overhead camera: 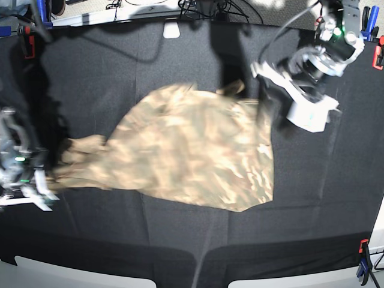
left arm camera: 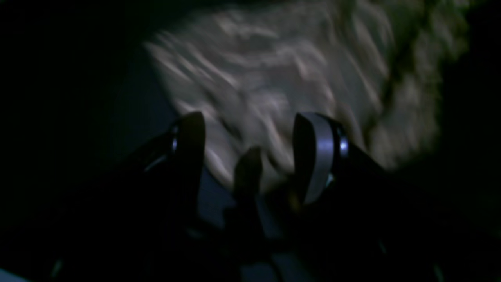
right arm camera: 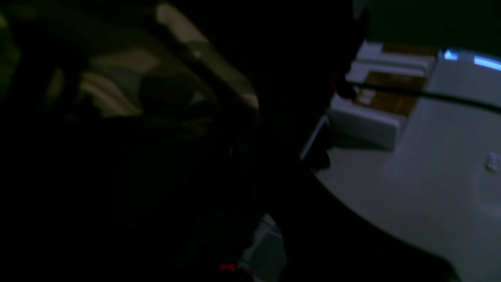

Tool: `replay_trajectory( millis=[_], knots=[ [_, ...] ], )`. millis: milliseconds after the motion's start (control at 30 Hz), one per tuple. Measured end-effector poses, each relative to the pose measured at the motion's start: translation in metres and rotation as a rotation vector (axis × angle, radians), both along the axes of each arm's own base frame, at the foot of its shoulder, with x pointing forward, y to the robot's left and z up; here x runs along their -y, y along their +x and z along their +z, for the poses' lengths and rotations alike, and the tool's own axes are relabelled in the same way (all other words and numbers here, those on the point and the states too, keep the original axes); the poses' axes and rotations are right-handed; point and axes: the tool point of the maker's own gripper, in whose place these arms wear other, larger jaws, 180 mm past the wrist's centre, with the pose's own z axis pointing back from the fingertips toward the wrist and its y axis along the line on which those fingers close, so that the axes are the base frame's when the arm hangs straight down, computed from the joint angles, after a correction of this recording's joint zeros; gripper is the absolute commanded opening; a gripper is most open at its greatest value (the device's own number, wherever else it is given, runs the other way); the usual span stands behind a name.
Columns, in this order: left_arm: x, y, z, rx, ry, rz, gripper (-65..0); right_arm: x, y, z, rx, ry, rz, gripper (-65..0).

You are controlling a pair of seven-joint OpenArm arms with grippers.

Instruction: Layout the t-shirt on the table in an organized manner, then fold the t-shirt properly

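Black table (overhead camera: 336, 198), shirt (overhead camera: 198, 156) bunched mid-surface. Your left claw (left arm camera: 250, 154) hangs above its edge, jaws apart, empty. Right claw (overhead camera: 37, 191) is shut at the sleeve end; grip unclear. Fabric's limp, light: pinch corners.

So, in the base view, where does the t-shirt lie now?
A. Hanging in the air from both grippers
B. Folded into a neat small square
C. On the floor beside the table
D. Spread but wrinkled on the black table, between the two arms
D: the t-shirt lies as one wide, creased sheet on the table, with the left gripper near its upper edge and the right gripper at its far end.
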Motion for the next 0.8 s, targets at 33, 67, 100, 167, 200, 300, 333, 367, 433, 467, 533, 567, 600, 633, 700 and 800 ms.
replay_trajectory(
  millis=[33, 67, 100, 167, 200, 300, 333, 367, 433, 467, 533, 567, 600, 633, 700, 800],
  knots=[
    [0.01, -0.011, -0.007, -0.05, 0.001, -0.06, -31.5, 0.0, 0.0, 0.0, 0.0, 0.0, 0.0, -65.0],
    [0.019, -0.021, -0.012, -0.083, 0.004, -0.119, -31.5, 0.0, 0.0, 0.0, 0.0, 0.002, 0.001, -65.0],
    [0.027, -0.027, -0.012, -0.089, -0.001, -0.164, -31.5, -0.003, 0.001, -0.001, 0.0, 0.008, 0.004, -65.0],
    [0.044, -0.034, -0.011, -0.088, -0.017, -0.223, -31.5, -0.006, 0.002, -0.002, 0.001, 0.013, 0.009, -65.0],
    [0.052, -0.038, -0.01, -0.084, -0.024, -0.252, -31.5, -0.007, 0.002, -0.003, 0.001, 0.014, 0.009, -65.0],
    [0.081, -0.047, -0.005, 0.001, -0.01, -0.336, -31.5, -0.01, 0.003, -0.004, 0.001, 0.02, 0.013, -65.0],
    [0.089, -0.048, -0.003, 0.049, 0.021, -0.361, -31.5, -0.01, 0.003, -0.004, 0.001, 0.021, 0.013, -65.0],
    [0.095, -0.05, -0.003, 0.1, 0.064, -0.388, -31.5, -0.011, 0.003, -0.005, 0.001, 0.023, 0.014, -65.0],
    [0.103, -0.05, -0.004, 0.17, 0.149, -0.406, -31.5, -0.011, 0.003, -0.005, 0.001, 0.022, 0.013, -65.0],
    [0.102, -0.048, -0.006, 0.186, 0.191, -0.388, -31.5, -0.011, 0.003, -0.005, 0.001, 0.023, 0.013, -65.0],
    [0.097, -0.038, -0.006, 0.213, 0.254, -0.309, -31.5, -0.011, 0.003, -0.005, 0.001, 0.023, 0.014, -65.0],
    [0.091, -0.032, -0.005, 0.228, 0.283, -0.26, -31.5, -0.011, 0.003, -0.005, 0.001, 0.023, 0.014, -65.0],
    [0.086, -0.027, -0.004, 0.239, 0.299, -0.22, -31.5, -0.011, 0.003, -0.005, 0.001, 0.023, 0.013, -65.0],
    [0.082, -0.024, -0.003, 0.241, 0.306, -0.187, -31.5, -0.011, 0.003, -0.005, 0.001, 0.023, 0.013, -65.0],
    [0.067, -0.018, -0.008, 0.199, 0.332, -0.101, -31.5, -0.011, 0.003, -0.005, 0.001, 0.023, 0.013, -65.0],
    [0.05, -0.022, -0.027, 0.083, 0.397, -0.046, -31.5, -0.011, 0.003, -0.005, 0.001, 0.023, 0.013, -65.0]
  ],
)
